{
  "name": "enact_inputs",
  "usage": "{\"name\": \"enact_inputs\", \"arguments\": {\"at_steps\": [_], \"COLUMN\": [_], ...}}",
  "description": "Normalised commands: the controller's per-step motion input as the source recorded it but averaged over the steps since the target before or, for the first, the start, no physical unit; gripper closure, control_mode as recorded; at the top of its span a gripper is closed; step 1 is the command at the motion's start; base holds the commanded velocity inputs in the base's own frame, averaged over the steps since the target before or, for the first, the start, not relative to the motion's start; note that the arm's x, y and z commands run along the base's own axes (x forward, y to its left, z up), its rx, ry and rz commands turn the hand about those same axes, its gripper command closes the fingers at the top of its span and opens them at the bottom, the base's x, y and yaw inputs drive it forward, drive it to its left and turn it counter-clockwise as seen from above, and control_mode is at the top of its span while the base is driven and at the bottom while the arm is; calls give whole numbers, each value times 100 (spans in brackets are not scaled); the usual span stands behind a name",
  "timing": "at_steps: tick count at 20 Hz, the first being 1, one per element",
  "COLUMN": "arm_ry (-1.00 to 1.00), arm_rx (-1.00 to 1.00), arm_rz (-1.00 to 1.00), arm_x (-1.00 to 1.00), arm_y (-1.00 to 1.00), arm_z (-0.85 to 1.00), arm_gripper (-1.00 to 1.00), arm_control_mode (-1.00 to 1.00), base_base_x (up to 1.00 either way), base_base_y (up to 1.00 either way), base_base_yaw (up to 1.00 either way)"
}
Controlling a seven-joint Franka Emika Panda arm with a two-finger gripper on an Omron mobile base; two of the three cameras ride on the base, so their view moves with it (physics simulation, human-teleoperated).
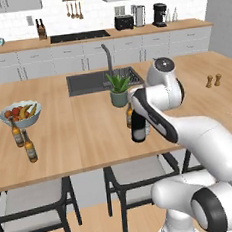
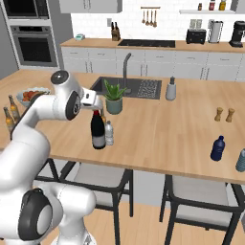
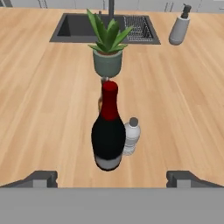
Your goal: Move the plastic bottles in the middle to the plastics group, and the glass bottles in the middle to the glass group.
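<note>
Jaws spread wide, nothing between them; gripper (image 3: pixel 112 177) poised above the near edge of the light wooden island counter (image 2: pixel 182 139), its 2 dark fingertips (image 3: pixel 41 178) at either side of the hand view. Directly ahead, upright and untouched, a tall near-black glass wine bottle with a red top (image 3: pixel 108 131), close to the counter's near edge, around the middle of its length. Just beside it on the right in the hand view, a small clear greyish-white plastic water bottle (image 3: pixel 131 136), upright, about touching it. Behind the wine bottle, mostly hidden, a sliver of a small brown beer bottle (image 1: pixel 129 115). Further toward the sink, a green spiky plant in a grey-green pot (image 3: pixel 107 54).

Toward the counter's left end, near the front edge, 2 small brown beer bottles with pale labels (image 1: pixel 23 139), beside a white bowl of fruit (image 1: pixel 21 114). Toward the right end, near the front edge, a short dark blue plastic bottle (image 2: pixel 217 148), with 2 small wooden shakers (image 2: pixel 224 114) further back.
</note>
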Motion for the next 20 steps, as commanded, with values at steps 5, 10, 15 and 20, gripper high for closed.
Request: {"name": "enact_inputs", "arguments": {"at_steps": [5, 10, 15, 20], "arm_ry": [2, 0, 0, 0], "arm_rx": [0, 0, 0, 0], "arm_rz": [1, 2, 2, 1], "arm_x": [35, 38, 27, 24], "arm_y": [0, 0, 0, 0], "arm_z": [-27, -28, -27, -21], "arm_gripper": [-100, -100, -100, -100], "arm_control_mode": [-100, -100, -100, -100], "base_base_x": [0, 0, 0, 0], "base_base_y": [0, 0, 0, 0], "base_base_yaw": [0, 0, 0, 0]}}
